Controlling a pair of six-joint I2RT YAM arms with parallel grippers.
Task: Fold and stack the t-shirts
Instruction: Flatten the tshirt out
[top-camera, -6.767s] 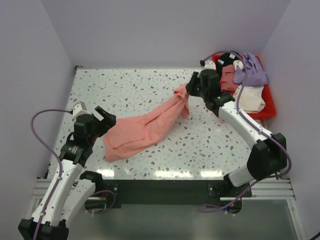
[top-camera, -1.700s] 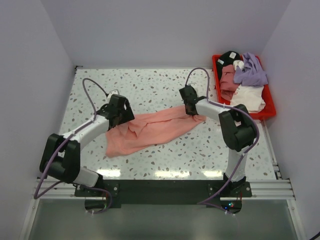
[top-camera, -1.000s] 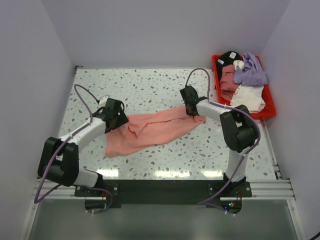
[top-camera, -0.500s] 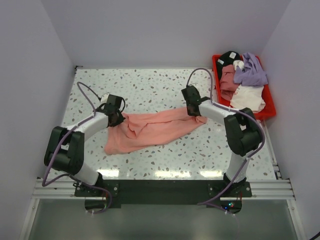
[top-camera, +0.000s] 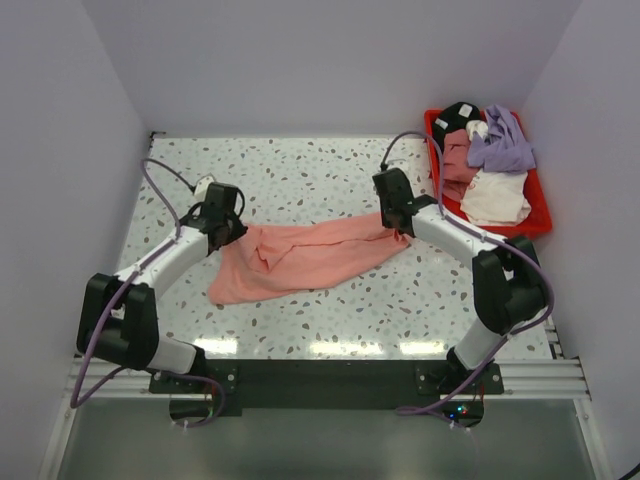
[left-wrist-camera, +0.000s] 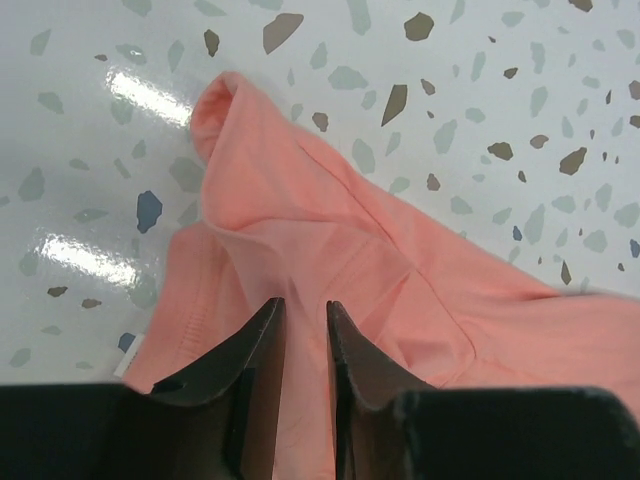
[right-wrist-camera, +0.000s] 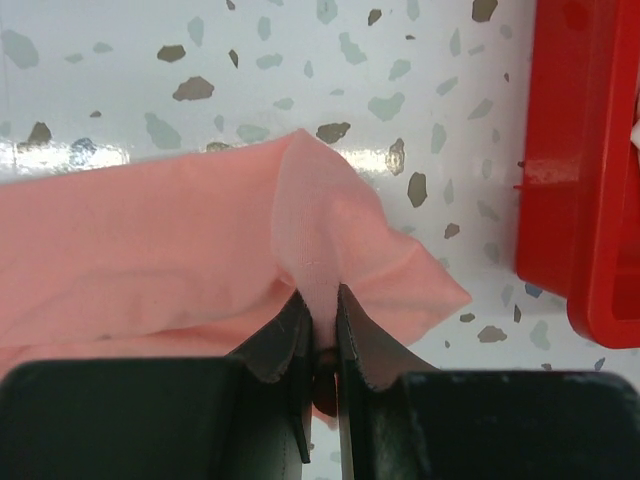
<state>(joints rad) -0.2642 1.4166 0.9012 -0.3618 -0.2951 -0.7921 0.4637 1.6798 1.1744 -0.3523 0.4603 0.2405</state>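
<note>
Spread widened: left pincer (left-wrist-camera: 304, 322) and right pincer (right-wrist-camera: 318, 312) had each shifted outward, both clamped tight on opposite ends of the pink t-shirt (top-camera: 310, 255), which lay stretched on the worktop (top-camera: 300, 180) between them. Likely flattening ahead of the first fold; nothing stacked yet.

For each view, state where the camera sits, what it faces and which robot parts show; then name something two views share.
Top external: above and behind the bases, facing down on the table, both arms, pink t-shirt, red bin.
Left wrist: on the left arm, looking past the left gripper at the t-shirt's end.
Right wrist: on the right arm, looking past the right gripper pinching a t-shirt fold.
Shared: top and right wrist both show the bin.
</note>
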